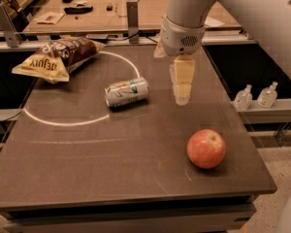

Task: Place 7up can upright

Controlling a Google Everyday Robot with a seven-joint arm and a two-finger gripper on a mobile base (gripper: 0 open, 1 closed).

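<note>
The 7up can (127,91) lies on its side on the table (111,174), at the white circle's (63,123) edge. The gripper (183,89) hangs near, to the right of it, empty; its fingers are apart. It should grasp across the can's middle, then tilt it upright

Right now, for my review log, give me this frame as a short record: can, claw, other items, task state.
7up can: lying on its side on the table, across the right edge of the white circle
claw: hanging above the table, right of the can in the picture, not touching it, empty
chip bag: far left of the table
apple: near right, apart from the can
task state: can not yet upright
</note>
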